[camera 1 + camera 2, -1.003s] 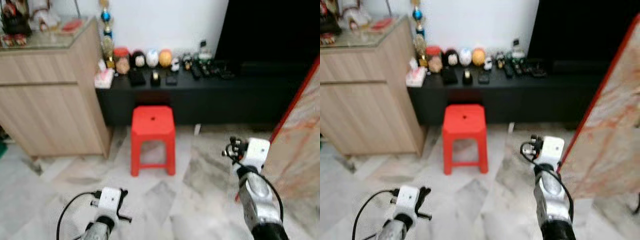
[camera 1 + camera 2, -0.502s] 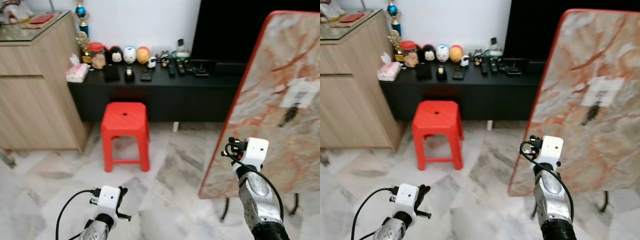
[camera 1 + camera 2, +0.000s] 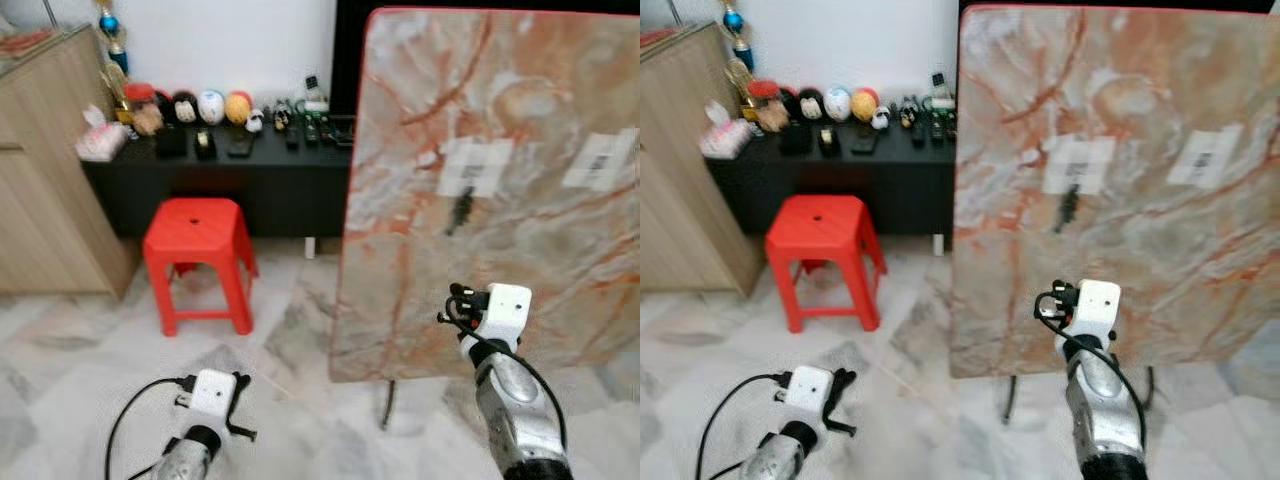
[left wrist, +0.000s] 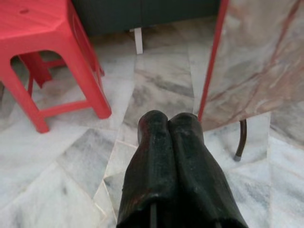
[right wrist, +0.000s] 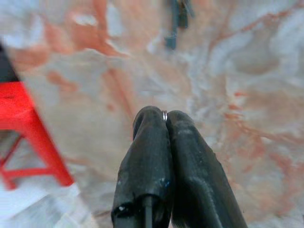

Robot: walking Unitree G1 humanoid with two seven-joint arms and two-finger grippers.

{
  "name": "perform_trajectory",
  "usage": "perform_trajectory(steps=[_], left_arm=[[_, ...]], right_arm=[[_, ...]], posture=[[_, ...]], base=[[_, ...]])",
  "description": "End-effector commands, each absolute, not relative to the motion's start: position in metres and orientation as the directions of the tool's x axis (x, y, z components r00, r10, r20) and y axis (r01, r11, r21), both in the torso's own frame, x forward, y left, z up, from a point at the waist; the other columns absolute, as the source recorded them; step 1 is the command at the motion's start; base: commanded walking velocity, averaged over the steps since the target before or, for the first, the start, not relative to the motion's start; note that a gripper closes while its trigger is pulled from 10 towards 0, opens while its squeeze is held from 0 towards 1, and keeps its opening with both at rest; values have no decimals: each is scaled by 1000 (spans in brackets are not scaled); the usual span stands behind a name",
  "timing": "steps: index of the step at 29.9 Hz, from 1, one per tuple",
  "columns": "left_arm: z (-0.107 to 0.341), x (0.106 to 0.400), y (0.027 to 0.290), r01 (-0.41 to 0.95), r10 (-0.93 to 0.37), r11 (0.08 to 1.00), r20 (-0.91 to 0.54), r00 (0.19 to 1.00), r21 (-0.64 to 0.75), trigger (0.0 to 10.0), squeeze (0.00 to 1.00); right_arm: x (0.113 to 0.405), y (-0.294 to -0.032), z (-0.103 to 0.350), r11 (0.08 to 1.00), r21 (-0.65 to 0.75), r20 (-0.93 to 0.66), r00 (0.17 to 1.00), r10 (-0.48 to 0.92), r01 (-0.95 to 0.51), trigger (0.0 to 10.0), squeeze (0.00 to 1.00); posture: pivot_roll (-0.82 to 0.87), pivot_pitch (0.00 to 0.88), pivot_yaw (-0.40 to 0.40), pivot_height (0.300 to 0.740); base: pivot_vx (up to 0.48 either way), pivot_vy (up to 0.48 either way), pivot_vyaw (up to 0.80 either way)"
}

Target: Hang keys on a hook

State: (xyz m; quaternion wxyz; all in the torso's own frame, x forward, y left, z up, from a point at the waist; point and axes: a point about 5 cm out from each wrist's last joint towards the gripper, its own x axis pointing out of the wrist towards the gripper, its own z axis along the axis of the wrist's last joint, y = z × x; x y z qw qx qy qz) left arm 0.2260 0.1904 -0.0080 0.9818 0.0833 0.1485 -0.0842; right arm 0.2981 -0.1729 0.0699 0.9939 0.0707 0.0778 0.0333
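A marble-patterned tabletop [image 3: 500,190] with a red edge stands tipped upright on dark metal legs [image 3: 385,405] over a grey-veined marble floor [image 3: 80,370]. Left of it a red plastic stool [image 3: 197,262] stands before a low black cabinet [image 3: 230,175] against the white wall [image 3: 230,45], beside a wooden cupboard [image 3: 50,200].

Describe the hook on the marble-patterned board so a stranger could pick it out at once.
A big upright marble-patterned board with a red edge stands on thin dark legs, right of the red stool. Two pale paper labels are stuck on its face. The hook is the small piece on the left label that the dark bunch of keys hangs from; the right label has nothing dark below it.
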Motion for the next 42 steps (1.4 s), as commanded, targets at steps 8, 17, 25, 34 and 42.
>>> perform_trajectory(steps=[8,17,25,34,42], left_arm=[[27,242,199,305,-265,935,-217,939,179,10000,0],[70,246,174,700,-644,686,-281,711,201,10000,0],[95,251,149,835,-772,507,-318,550,214,10000,0],[112,248,136,878,-817,439,-322,478,190,10000,0],[123,244,129,869,-815,451,-304,494,201,10000,0]], right_arm=[[285,-158,95,860,60,-174,843,509,-507,10000,0],[270,-150,134,500,3,-244,484,840,-866,10000,0],[256,-134,150,162,45,-242,146,959,-986,10000,0],[251,-126,141,48,176,-221,9,975,-983,10000,0],[254,-136,120,133,208,-285,70,956,-969,10000,0]], posture=[[-48,0,-34,740],[-53,0,-40,740],[-44,0,-72,740],[-25,0,-124,740],[-32,0,-129,740]], base=[[0,0,0],[0,0,0],[0,0,0],[0,0,0],[0,0,0]])
